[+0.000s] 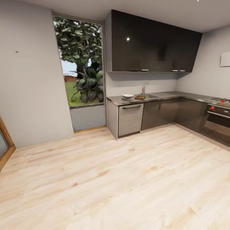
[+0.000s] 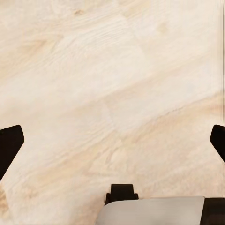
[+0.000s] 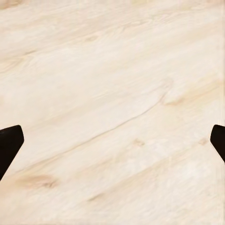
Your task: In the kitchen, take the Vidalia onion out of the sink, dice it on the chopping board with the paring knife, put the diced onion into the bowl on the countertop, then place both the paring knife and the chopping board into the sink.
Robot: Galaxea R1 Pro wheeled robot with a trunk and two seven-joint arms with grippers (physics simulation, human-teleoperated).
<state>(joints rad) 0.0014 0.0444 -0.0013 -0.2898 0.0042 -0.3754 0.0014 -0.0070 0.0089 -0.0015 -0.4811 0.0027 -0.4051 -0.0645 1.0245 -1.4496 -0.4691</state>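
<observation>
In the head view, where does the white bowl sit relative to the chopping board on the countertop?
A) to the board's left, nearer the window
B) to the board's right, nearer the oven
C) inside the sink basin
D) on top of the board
A: the bowl rests on the countertop just left of the chopping board, on the side toward the window.

Each claw [image 2: 112, 140] has 2 black, angular fingertips [image 2: 9, 143].

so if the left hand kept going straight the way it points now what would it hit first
The left hand points at the light wood-plank floor, its fingers spread wide with nothing between them. Going straight on, it would most likely meet that bare floor first; how far off it lies is unclear.
</observation>
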